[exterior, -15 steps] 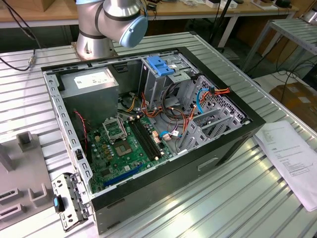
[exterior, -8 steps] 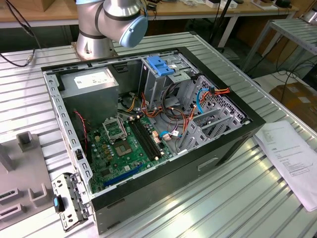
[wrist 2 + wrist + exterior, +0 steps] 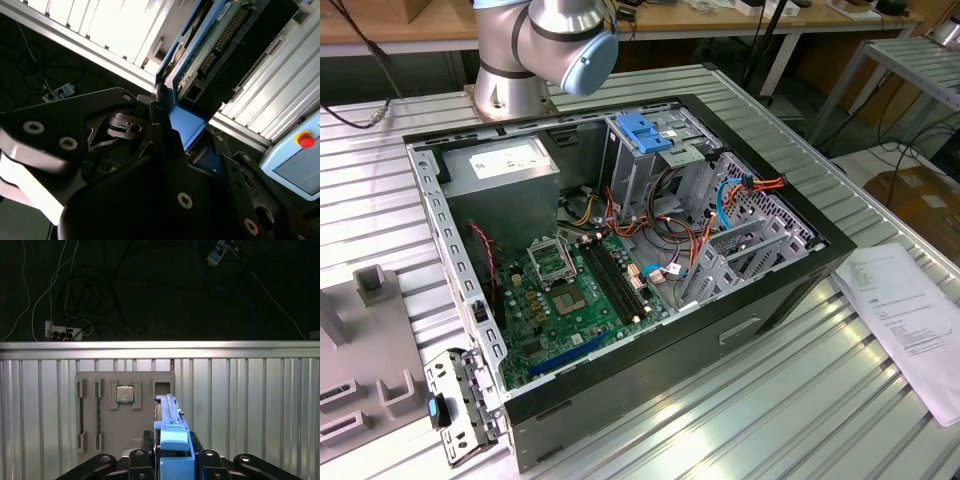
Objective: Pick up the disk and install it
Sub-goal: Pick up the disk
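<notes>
**Disk clamped in gripper; case open on table**

Exterior view, from its left to its right:
- A grey fixture plate sits at the table edge.
- A metal bracket with a blue knob sticks out from the case's edge just beside the plate.
- The open computer case lies on the slatted metal table.
- The motherboard is exposed, and a blue bracket tops the drive cage.
- The arm base stands behind the case.
- A printed sheet lies at the far right, apart from the case.

First wrist view:
- The gripper is clenched on the disk at its blue end tab, with black fingers on either side.
- The disk is seen edge-on, reaching away from the gripper over the table slats.
- It overlaps the fixture plate's edge. I cannot tell whether it touches the plate.
- A processor chip sits in one recess of the plate.

Second wrist view:
- The gripper has the same grasp.
- The disk shows its circuit-board face, with the blue rail along its edge.
- A control pendant with a red button is near.
</notes>
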Robot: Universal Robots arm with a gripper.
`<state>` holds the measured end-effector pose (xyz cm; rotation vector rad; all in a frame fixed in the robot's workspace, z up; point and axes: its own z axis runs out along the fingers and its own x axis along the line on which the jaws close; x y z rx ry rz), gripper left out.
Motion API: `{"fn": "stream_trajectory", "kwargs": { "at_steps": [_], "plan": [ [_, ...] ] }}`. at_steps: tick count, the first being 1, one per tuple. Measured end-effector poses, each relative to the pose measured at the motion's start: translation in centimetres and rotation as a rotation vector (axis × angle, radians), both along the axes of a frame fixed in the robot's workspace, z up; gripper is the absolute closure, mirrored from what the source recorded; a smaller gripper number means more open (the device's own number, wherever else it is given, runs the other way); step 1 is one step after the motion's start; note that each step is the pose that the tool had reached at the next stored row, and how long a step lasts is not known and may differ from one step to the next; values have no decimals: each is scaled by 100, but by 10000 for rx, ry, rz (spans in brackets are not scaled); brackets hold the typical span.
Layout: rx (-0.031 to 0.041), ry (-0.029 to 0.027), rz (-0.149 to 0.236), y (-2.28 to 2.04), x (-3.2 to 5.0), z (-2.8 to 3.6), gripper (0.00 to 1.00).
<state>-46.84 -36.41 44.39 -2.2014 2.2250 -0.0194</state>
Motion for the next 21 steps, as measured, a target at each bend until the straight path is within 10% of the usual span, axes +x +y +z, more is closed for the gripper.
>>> {"fn": "stream_trajectory", "kwargs": {
  "at_steps": [11,21],
  "plan": [
    [-1,1,0,0,0,544,63],
    [0,1,0,0,112,583,63]
  ]
}}
